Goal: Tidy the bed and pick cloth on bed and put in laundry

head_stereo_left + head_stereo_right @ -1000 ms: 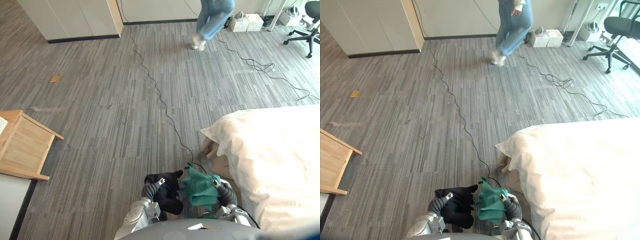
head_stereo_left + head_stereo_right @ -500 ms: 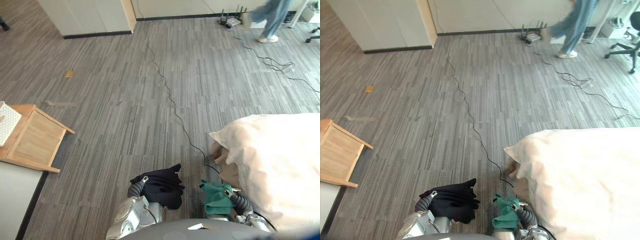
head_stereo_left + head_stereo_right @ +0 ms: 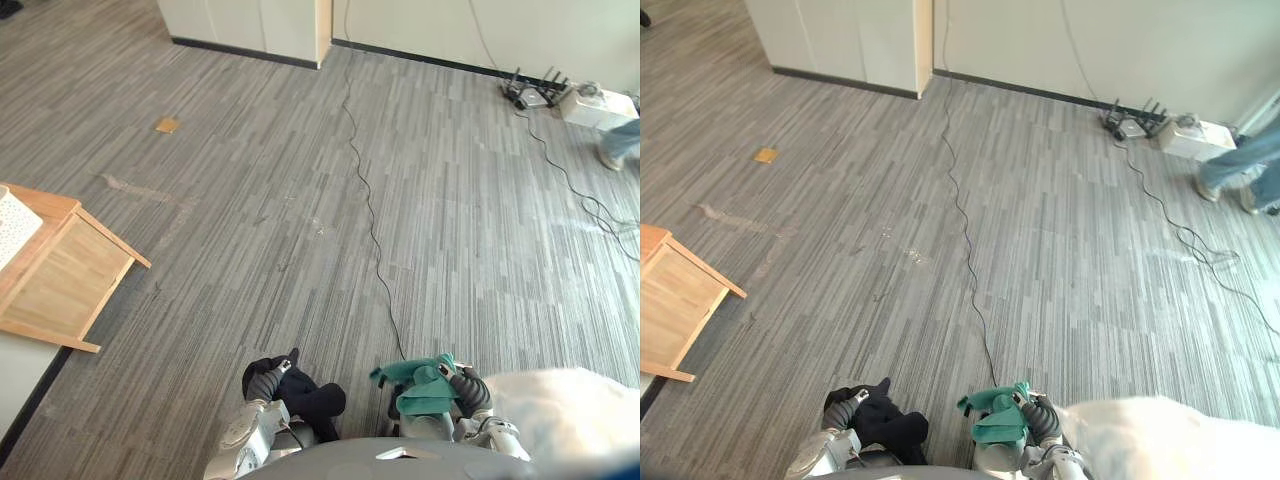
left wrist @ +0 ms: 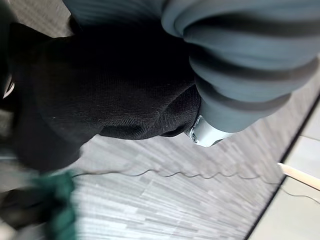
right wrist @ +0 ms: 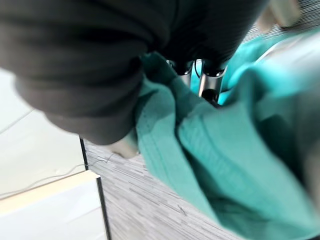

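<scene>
My left hand [image 3: 262,381] sits low near my body, curled into a bunched black cloth [image 3: 312,399]. In the left wrist view the black cloth [image 4: 95,85] wraps over the hand below its ribbed cover [image 4: 240,60]. My right hand [image 3: 468,388] holds a crumpled green cloth [image 3: 418,384] just beside it. In the right wrist view the green cloth [image 5: 225,155] is folded round the fingers [image 5: 209,80]. A corner of the white bed [image 3: 570,412] shows at the lower right, next to the right hand.
A low wooden stand [image 3: 55,280] is on the floor at the left. A thin cable [image 3: 370,215] runs across the grey floor toward a cabinet [image 3: 250,18]. A white box [image 3: 598,103] and a person's leg [image 3: 622,140] are at the far right. A small tan scrap [image 3: 167,125] lies on the floor.
The camera has swung away from the bed, which now shows as a corner. Both hands keep their cloths. The person has walked off to the right edge.
</scene>
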